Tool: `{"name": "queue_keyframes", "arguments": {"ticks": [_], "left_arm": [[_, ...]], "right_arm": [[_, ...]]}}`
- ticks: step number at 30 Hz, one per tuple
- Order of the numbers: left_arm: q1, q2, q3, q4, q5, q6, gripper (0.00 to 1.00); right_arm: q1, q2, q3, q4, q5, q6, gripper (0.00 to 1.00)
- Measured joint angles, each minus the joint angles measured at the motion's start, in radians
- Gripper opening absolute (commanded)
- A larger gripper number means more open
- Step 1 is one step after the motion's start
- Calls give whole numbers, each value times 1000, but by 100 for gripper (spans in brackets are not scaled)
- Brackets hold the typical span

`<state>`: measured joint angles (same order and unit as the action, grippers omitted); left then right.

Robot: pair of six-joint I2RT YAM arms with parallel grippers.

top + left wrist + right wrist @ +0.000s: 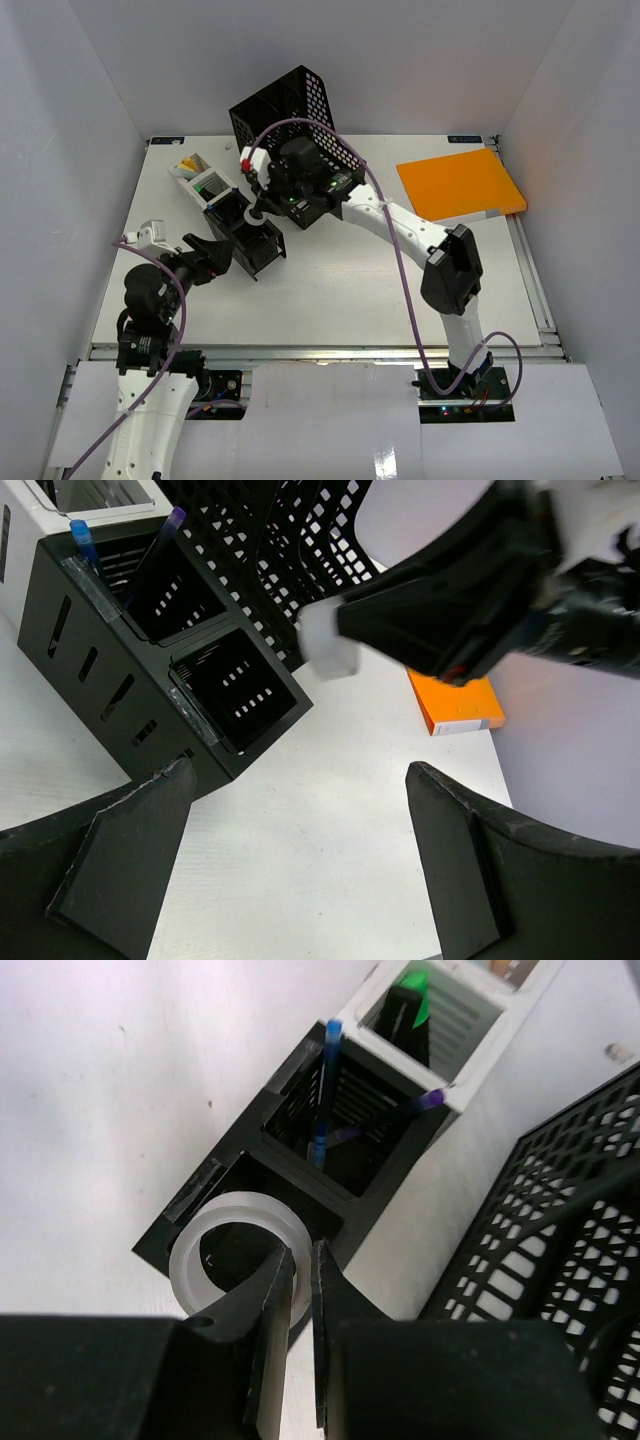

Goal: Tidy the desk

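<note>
The desk (330,290) floors the white-walled enclosure, under everything. The right arm (400,215) stretches leftward across it. The left arm (150,300) bends low, and the left gripper (300,780) has its fingers spread wide. A black mesh basket (300,100) stands behind a slotted black organizer (245,235). Over the organizer's end cell, the right gripper (303,1260) pinches the wall of a translucent tape ring (205,1235). The middle cell holds a blue pen (325,1090) and a purple pen (400,1115).

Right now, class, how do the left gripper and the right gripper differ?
The left gripper stands wide open; the right gripper is shut. The left gripper holds nothing; the right gripper pinches a translucent tape roll over the black pen holder. Both are black two-finger grippers.
</note>
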<state>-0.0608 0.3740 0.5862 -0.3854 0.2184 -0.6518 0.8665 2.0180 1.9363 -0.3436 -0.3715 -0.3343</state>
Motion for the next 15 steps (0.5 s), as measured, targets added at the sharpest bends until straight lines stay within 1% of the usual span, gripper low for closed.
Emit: {"name": "queue_keyframes", "arguments": {"ticks": [4, 5, 7, 8, 10, 11, 14, 15], "left_arm": [[0, -21, 0, -16, -2, 0, 98], [0, -27, 0, -19, -3, 0, 98], [0, -35, 0, -25, -6, 0, 98], [0, -37, 0, -27, -8, 0, 98], [0, -38, 0, -28, -9, 0, 98], [0, -38, 0, -29, -9, 0, 98], [0, -38, 0, -32, -9, 0, 98], [0, -38, 0, -33, -9, 0, 98]], "right_arm": [[59, 87, 11, -10, 87, -11, 9], [70, 105, 11, -14, 105, -12, 13], [92, 135, 11, -19, 139, -14, 24], [99, 145, 11, -21, 156, -14, 38], [102, 149, 11, -22, 177, -18, 56], [102, 149, 12, -22, 187, -17, 57], [100, 148, 12, -21, 206, -20, 69], [99, 148, 12, -20, 210, -22, 71]]}}
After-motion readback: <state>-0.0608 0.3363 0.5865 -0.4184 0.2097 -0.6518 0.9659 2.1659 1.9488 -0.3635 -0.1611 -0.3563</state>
